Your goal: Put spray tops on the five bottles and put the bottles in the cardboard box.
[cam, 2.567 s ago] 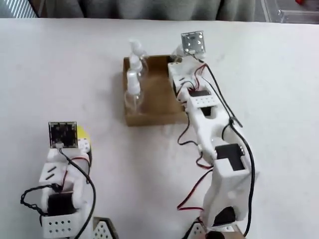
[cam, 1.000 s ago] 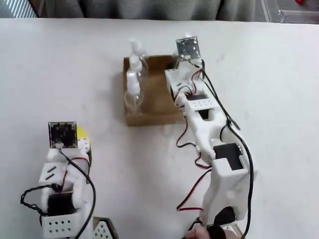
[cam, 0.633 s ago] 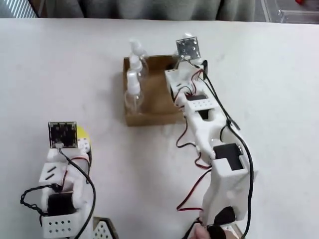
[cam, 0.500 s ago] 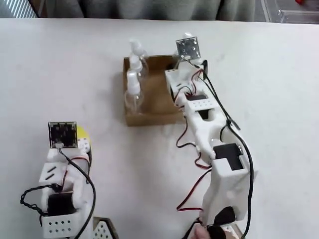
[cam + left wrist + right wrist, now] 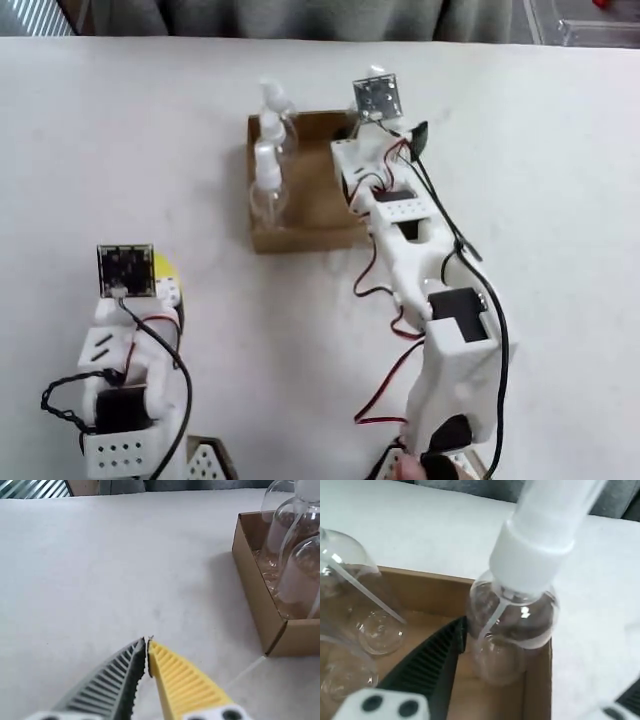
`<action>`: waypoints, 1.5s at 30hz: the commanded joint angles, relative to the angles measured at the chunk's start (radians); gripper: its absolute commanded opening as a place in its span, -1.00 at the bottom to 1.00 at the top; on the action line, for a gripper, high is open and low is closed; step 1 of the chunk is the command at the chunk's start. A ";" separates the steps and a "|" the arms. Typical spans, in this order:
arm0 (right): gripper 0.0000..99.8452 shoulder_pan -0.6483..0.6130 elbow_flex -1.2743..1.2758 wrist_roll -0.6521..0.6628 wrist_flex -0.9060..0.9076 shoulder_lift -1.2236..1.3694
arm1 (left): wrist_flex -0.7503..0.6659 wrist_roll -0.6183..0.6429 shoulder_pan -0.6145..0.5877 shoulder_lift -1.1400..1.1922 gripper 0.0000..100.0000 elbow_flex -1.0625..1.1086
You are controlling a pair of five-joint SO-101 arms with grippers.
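On the white table point(image 5: 150, 120) the cardboard box point(image 5: 320, 215) sits far of centre, the right gripper point(image 5: 545, 665) spread wide around a spray-topped bottle point(image 5: 520, 615) in its far right corner (more bottles point(image 5: 266, 195) line its left wall), the left gripper point(image 5: 147, 647) pinched shut at near left.

bright, even light washes the white table point(image 5: 150, 120) pale. a soft shadow lies on it beside the cardboard box point(image 5: 257, 610); small glints sit on the clear bottle point(image 5: 520, 612).
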 commanded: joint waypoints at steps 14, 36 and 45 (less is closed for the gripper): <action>-0.07 -0.028 -0.012 0.006 -0.048 -0.031 | -0.012 -0.011 -0.010 -0.008 -0.96 -0.002; -0.07 -0.028 0.181 0.006 -0.073 -0.277 | -0.012 -0.011 -0.010 -0.008 -0.96 -0.002; -0.07 -0.030 0.381 0.008 -0.065 -0.498 | -0.012 -0.011 -0.010 -0.008 -0.96 -0.002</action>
